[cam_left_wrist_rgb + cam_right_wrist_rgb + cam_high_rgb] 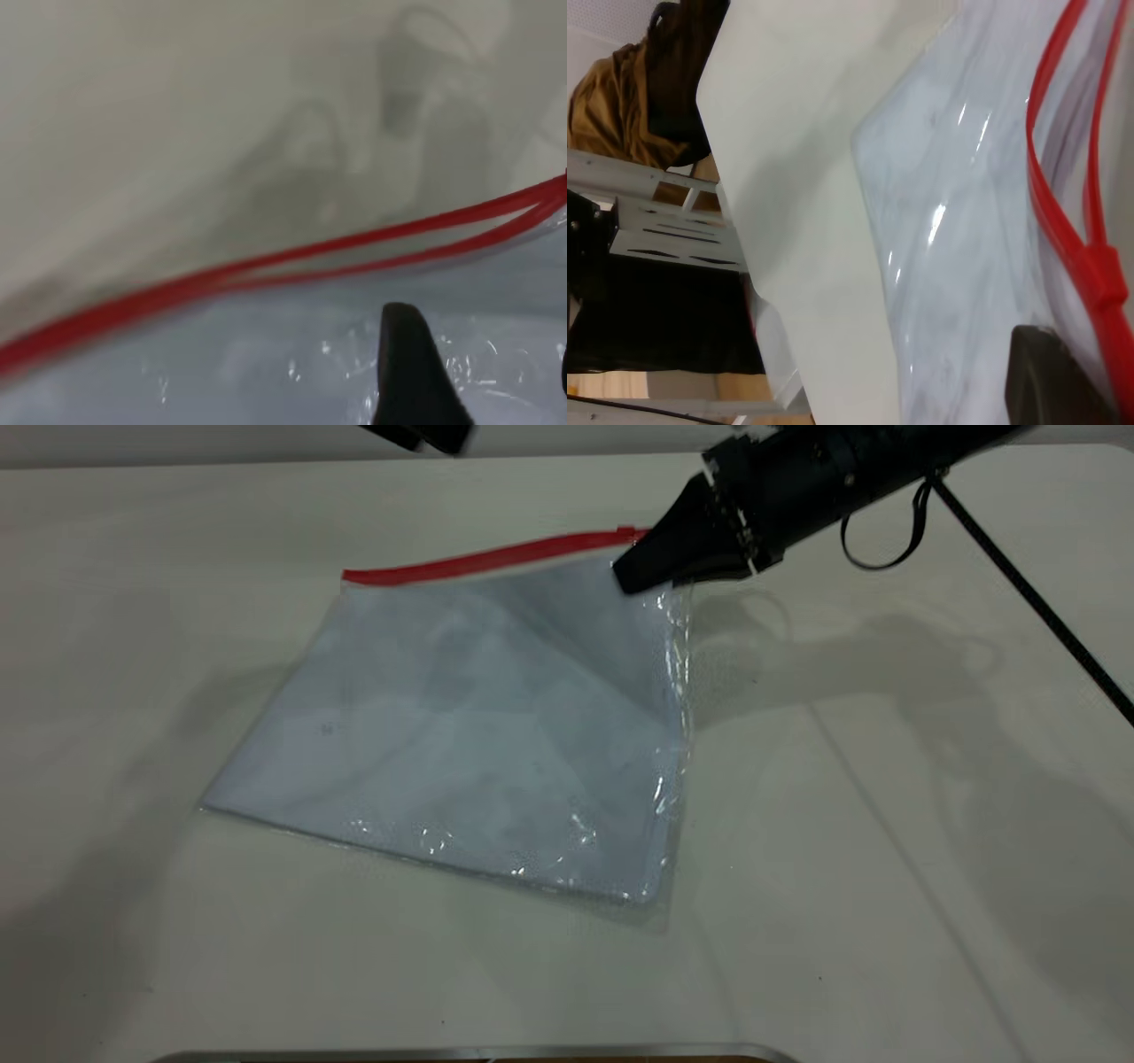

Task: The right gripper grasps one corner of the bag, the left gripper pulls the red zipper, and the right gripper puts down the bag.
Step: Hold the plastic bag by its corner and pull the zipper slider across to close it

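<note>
The bag (pixel 469 726), a clear pouch with white sheets inside, lies on the table with its far right corner lifted. My right gripper (pixel 640 574) is shut on that corner, just below the red zipper (pixel 492 558). In the right wrist view one finger (pixel 1054 381) presses on the plastic beside the red slider (pixel 1103 270), and the two red strips (pixel 1050 133) run apart beyond it. Only the tip of my left arm (pixel 416 434) shows at the table's far edge. Its gripper (pixel 485 372) is open, hanging over the bag near the split red zipper (pixel 292 261), touching nothing.
The white table (pixel 886 824) has bare room on all sides of the bag. A black cable (pixel 1028 584) slants across the far right. A metal rim (pixel 478 1052) runs along the near edge. A metal frame and brown cloth (pixel 620 97) lie beyond the table's edge.
</note>
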Tool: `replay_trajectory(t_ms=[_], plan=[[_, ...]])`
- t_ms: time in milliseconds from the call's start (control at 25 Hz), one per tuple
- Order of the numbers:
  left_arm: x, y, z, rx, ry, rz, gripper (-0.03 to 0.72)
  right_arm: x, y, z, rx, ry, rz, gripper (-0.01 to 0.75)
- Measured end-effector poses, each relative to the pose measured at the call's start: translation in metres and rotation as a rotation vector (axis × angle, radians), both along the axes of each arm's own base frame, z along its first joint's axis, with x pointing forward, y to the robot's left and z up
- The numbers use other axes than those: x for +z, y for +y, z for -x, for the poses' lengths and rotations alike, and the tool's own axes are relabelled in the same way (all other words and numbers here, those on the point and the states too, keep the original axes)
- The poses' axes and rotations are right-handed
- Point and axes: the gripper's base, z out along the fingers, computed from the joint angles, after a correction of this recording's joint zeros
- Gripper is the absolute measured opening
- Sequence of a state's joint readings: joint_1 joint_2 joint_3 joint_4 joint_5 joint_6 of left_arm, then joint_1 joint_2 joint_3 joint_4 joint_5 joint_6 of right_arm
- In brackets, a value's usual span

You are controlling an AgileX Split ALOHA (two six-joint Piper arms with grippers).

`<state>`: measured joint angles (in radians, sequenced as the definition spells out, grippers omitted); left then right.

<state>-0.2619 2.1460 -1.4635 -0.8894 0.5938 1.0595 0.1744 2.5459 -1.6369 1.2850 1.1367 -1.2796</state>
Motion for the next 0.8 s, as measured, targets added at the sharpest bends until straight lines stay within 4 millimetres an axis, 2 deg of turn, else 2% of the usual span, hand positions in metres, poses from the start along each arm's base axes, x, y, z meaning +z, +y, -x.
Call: replay_trajectory(t_ms=[160, 360, 800], plan=[[-0.020, -0.019, -0.013, -0.174, 0.021, 0.033, 0.469, 0.002, 0.000, 0.000, 0.008, -0.006, 0.003, 0.033], [-0.037, -0.040, -0.021, -0.266, 0.029, 0.098, 0.469, 0.002, 0.000, 0.000, 0.012, -0.007, 0.006, 0.033], [-0.045, -0.075, -0.014, -0.322, 0.005, 0.178, 0.465, 0.002, 0.000, 0.000, 0.013, -0.008, 0.007, 0.033]])
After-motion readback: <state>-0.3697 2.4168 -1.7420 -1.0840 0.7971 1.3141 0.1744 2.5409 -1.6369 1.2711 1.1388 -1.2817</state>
